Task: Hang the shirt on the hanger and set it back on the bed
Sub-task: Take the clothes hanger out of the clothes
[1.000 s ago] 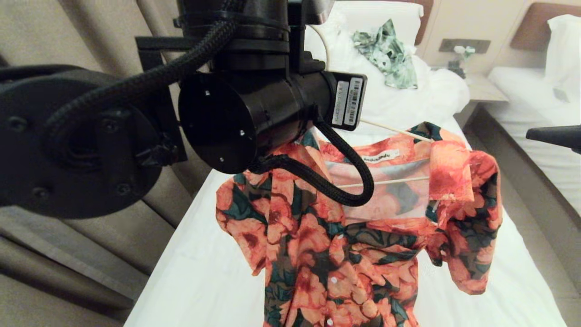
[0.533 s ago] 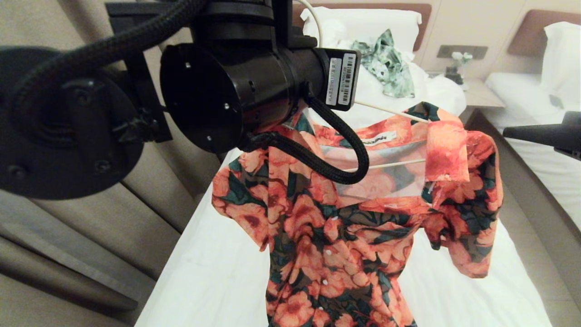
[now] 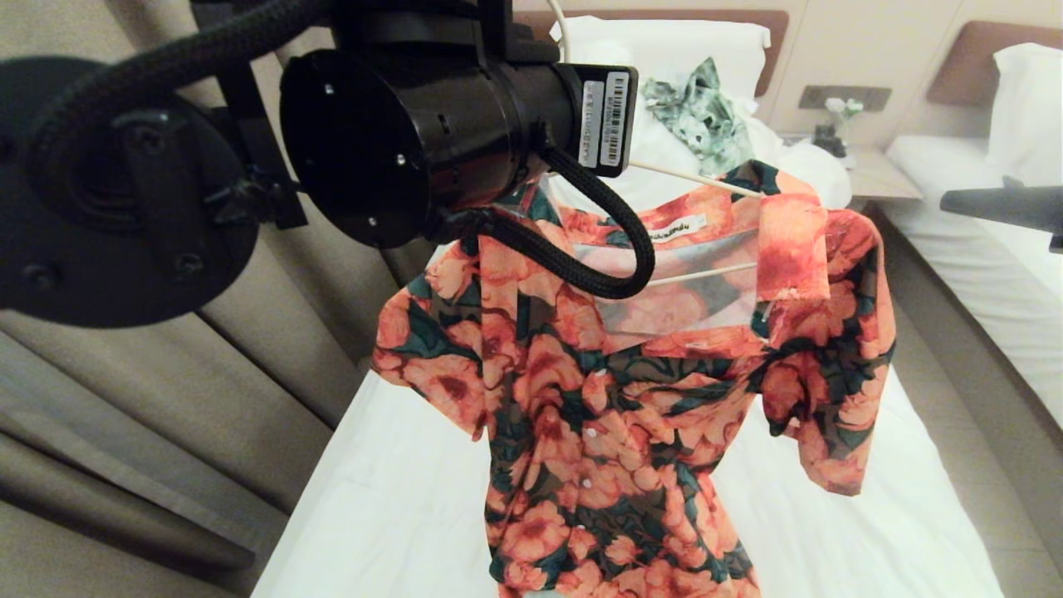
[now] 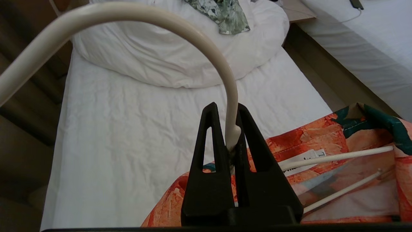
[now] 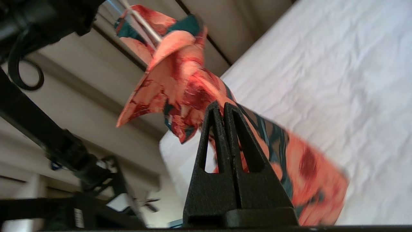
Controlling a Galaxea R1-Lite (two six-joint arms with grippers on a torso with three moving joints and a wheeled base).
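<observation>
The shirt [image 3: 631, 399], orange flowers on dark green, hangs buttoned on the cream wire hanger [image 3: 706, 274] over the bed [image 3: 399, 515]. In the left wrist view my left gripper [image 4: 226, 108] is shut on the hanger [image 4: 230, 96] just below its curved hook, with the shirt's collar [image 4: 309, 138] beneath. In the head view the left arm [image 3: 432, 141] hides that grip. My right gripper [image 3: 988, 208] hovers to the shirt's right, apart from it. It is shut with nothing in it [image 5: 221, 104], and the shirt's sleeve [image 5: 180, 83] hangs beyond its tips.
A green-and-white leaf garment [image 3: 702, 112] lies on the bunched duvet [image 4: 180, 54] near the pillow [image 3: 673, 41]. A nightstand [image 3: 880, 178] and a second bed [image 3: 980, 274] stand to the right. Curtains [image 3: 166, 399] run along the left.
The whole head view has shifted as the camera moved. The left arm has carried the hanger and shirt up and a little left. The right gripper's tip sits higher at the picture's right edge.
</observation>
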